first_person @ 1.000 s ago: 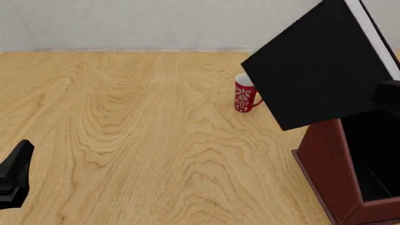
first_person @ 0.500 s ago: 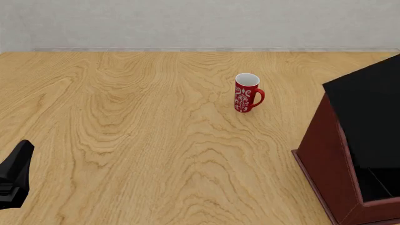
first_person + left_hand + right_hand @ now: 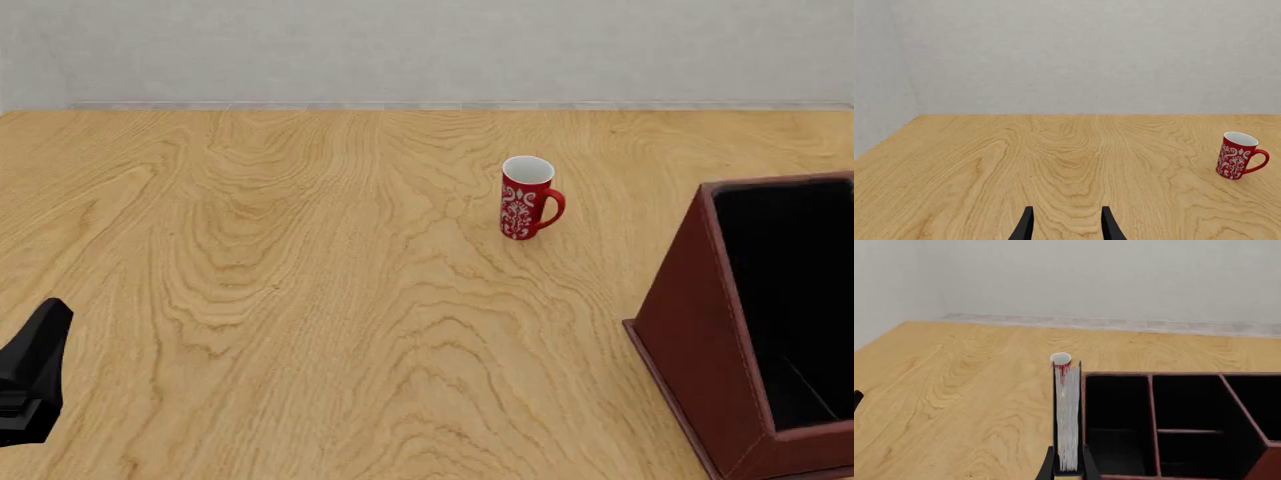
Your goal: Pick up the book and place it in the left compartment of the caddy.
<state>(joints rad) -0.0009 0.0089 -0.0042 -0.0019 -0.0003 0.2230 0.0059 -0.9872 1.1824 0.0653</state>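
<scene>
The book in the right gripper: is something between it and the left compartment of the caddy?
Nothing visible stands between them. In the right wrist view the book is held edge-on just outside the caddy, beside its wall next to the left compartment, which looks open. The mug stands farther away, behind the book.

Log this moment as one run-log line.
phase: carrying | right gripper: shut on book, upright beside caddy, outside it | left compartment: no book | left gripper: open, idle | mug: upright on table

The black book (image 3: 1067, 420) stands upright, white page edge showing, just outside the red-brown caddy (image 3: 1174, 377).
</scene>
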